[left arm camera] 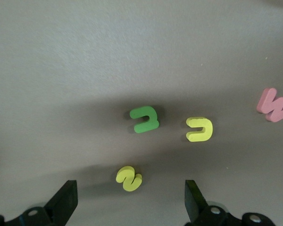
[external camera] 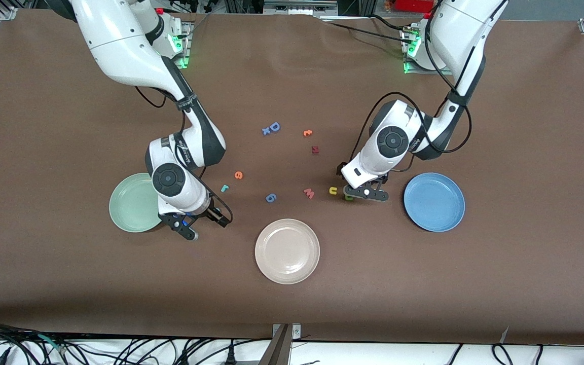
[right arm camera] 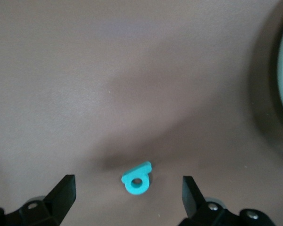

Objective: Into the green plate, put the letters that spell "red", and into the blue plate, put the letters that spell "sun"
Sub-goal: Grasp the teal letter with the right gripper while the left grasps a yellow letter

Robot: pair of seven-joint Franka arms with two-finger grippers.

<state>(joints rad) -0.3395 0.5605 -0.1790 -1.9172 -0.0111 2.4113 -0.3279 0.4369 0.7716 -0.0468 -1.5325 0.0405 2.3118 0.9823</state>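
My left gripper [external camera: 366,193] hovers low and open over the table beside the blue plate [external camera: 434,202]. In the left wrist view the yellow "s" [left arm camera: 129,178] lies between the fingers of the left gripper [left arm camera: 130,184], untouched. Beside it lie the green "n" [left arm camera: 145,119] and the yellow "u" [left arm camera: 199,129]. My right gripper [external camera: 203,224] is open too, low beside the green plate [external camera: 132,203]. The teal "d" [right arm camera: 137,179] lies flat between the fingers of the right gripper [right arm camera: 127,178]. The teal "r" [external camera: 224,188] and orange "e" [external camera: 239,175] lie close by.
A beige plate [external camera: 287,251] stands nearest the front camera. A pink "w" [external camera: 308,193] and a blue "g"-like letter [external camera: 270,197] lie mid-table. Farther off are a blue "D" [external camera: 273,127], an orange letter [external camera: 307,133] and a dark red letter [external camera: 315,149].
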